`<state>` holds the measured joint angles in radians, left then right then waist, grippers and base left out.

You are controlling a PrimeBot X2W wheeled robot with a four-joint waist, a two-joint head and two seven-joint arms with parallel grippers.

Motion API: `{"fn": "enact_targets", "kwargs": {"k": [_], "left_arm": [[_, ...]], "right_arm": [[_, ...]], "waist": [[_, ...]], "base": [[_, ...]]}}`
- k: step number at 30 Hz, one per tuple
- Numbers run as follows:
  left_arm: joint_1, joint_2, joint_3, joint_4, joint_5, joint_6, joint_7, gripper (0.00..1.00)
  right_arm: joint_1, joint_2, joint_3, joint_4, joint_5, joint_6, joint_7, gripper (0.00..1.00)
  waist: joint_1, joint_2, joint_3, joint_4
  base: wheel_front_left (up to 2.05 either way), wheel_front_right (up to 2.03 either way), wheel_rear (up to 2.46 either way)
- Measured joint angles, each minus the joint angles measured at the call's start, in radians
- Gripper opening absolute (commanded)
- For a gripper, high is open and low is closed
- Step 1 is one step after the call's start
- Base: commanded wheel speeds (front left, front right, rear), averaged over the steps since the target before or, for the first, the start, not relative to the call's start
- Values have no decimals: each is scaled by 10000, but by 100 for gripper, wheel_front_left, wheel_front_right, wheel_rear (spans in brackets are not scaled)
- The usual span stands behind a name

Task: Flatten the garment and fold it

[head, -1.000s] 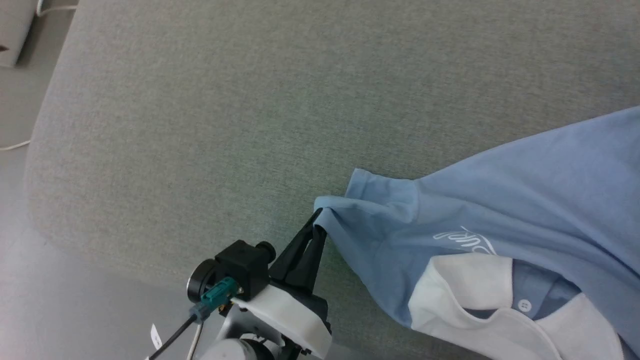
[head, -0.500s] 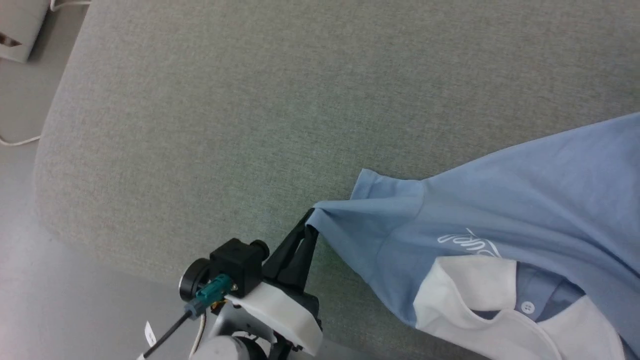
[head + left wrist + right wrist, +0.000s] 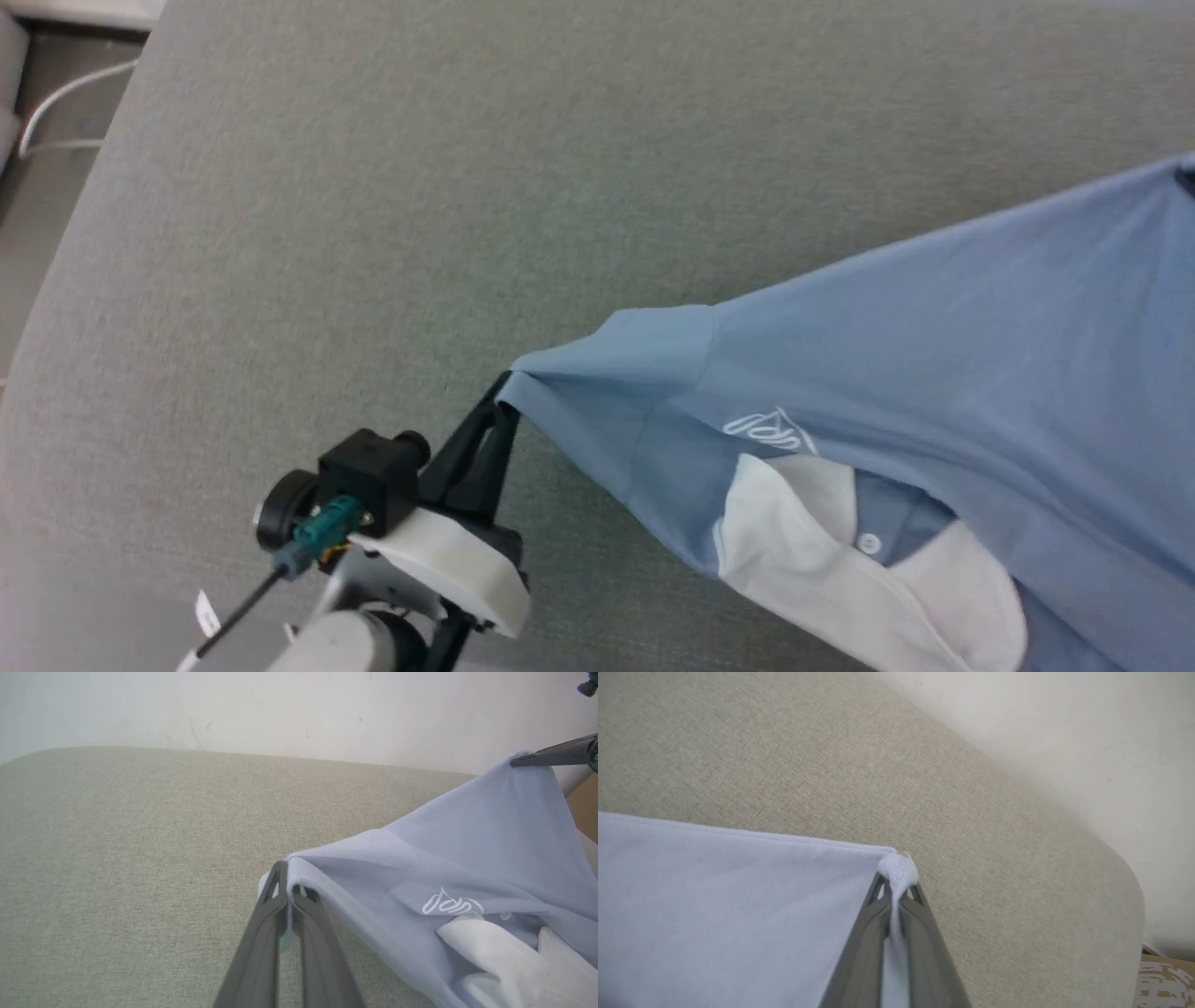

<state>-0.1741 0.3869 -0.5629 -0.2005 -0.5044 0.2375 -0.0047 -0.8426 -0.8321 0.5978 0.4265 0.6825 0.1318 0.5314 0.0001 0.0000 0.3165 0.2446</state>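
Garment (image 3: pixel 934 355): hangs taut above grey woven bench (image 3: pixel 467 187), clamped in left gripper (image 3: pixel 507 397) and right gripper (image 3: pixel 896 891); pale wall (image 3: pixel 280 709) behind.

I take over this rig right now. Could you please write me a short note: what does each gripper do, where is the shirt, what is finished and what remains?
Left gripper: shut on the garment, pinching its sleeve hem.
Right gripper: shut on the garment, pinching a bunched corner.
Garment: stretched between both grippers over the grey padded surface. The script mark and white panel face up, and the panel area is rumpled.
Done: both grips are taken and the cloth is drawn out.
Left: lay it flat, smooth the panel area, then make all the folds.
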Motion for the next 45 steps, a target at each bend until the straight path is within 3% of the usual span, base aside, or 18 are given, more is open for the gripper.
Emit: {"fn": "enact_targets", "kwargs": {"k": [6,14,26,31,38,45], "left_arm": [[-204,754,502,-418,161,40,132,0],[-1708,1770,1638,-1459,583,104,324,0],[-4290,2422,3170,-2370,523,73,230,0],[-5076,2750,3484,-2428,257,-96,696,0],[-6347,2974,3313,-2002,-267,-698,1693,0],[-8747,2917,2966,-612,-468,-1446,2180,0]], "right_arm": [[-339,-217,-213,-886,69,2,-940,0],[-800,-366,-1095,-2176,46,10,-1950,0],[-1230,-174,-2485,-3944,-531,10,-2600,0],[-1353,-157,-3120,-4374,-740,10,-2405,0],[-1751,-326,-3559,-4497,-953,10,-2259,0],[-3297,-431,-3179,-3722,-1406,12,-2598,0]], "waist": [[-2,0,-777,-590],[-3,1,-1694,-1502],[-3,0,-2553,-2824],[-3,0,-2661,-3195],[-2,0,-2164,-3351],[0,0,-1051,-3369]], "base": [[0,0,0],[0,0,0],[0,0,0],[0,0,0],[0,0,0],[0,0,0]]}}
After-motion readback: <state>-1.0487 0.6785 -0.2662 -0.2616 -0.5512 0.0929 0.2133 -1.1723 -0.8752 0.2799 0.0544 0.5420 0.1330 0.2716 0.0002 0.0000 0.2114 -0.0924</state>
